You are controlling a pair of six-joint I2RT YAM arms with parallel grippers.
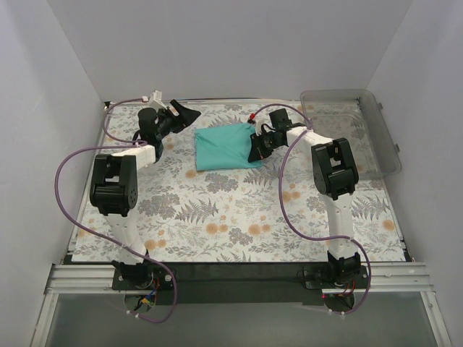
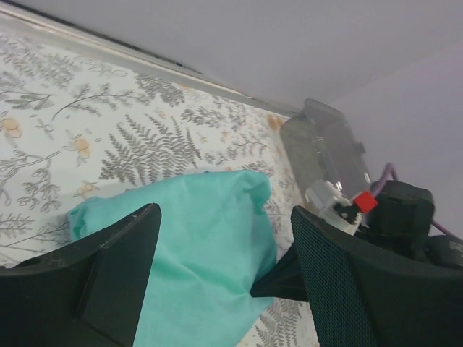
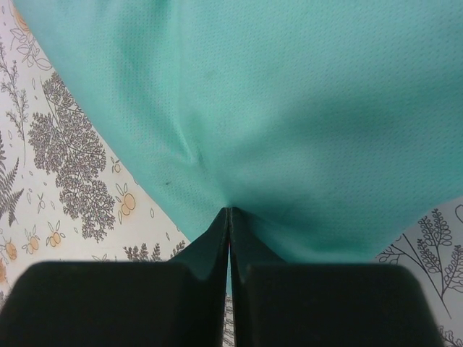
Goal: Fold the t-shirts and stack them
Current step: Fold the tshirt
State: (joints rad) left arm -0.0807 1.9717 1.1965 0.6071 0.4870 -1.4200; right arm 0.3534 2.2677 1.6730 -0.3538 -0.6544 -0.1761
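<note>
Well past the arm bases, on the floral-print tabletop [image 1: 217, 217], the right gripper [image 3: 228, 211] has its jaws pressed together on the right-hand edge of the plain teal soft-fabric t-shirt [image 1: 224, 147]. The shirt lies folded into a rough square at the far middle, and the pinch probably serves to pull or turn that edge. Farther back, the left gripper [image 1: 184, 112] hovers left of the cloth, jaws wide and holding nothing. A clear plastic bin [image 1: 362, 137] sits far right.

The t-shirt [image 3: 289, 108] runs off the right wrist view at 12 o'clock; the right gripper hides its 7 o'clock corner.
</note>
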